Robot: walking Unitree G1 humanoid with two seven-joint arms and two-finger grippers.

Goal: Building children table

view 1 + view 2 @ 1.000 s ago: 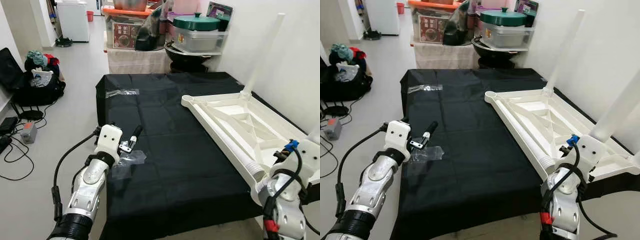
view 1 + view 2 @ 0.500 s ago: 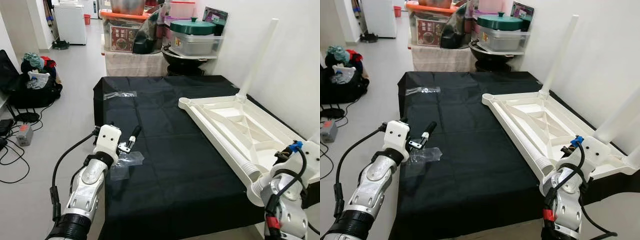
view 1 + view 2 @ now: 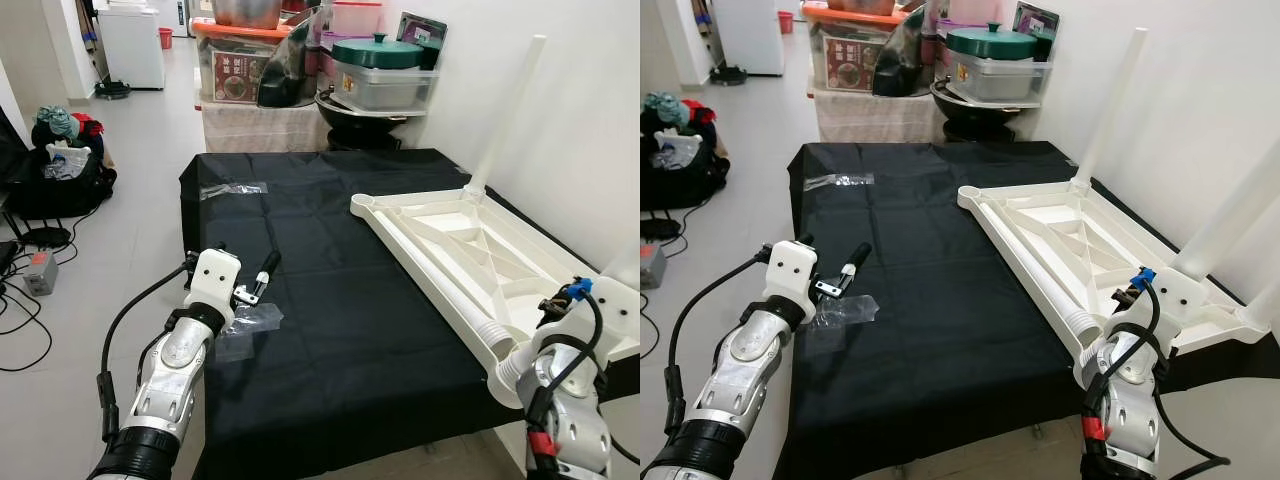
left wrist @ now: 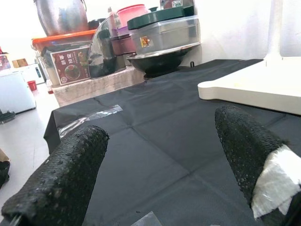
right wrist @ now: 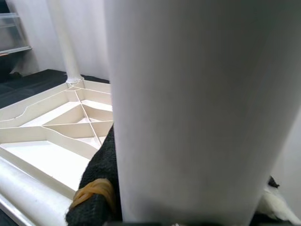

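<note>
A: Where is the right tool?

B: Clamped round a white table leg at the near left corner of the upturned white tabletop, which lies on the right side of the black-covered counter.

A: How should it seat that leg?

B: I'd keep the leg plumb in its socket and press straight down, without twisting sideways.

A: And the left tool?

B: Fingers apart, over a clear plastic bag near the counter's left edge.
</note>
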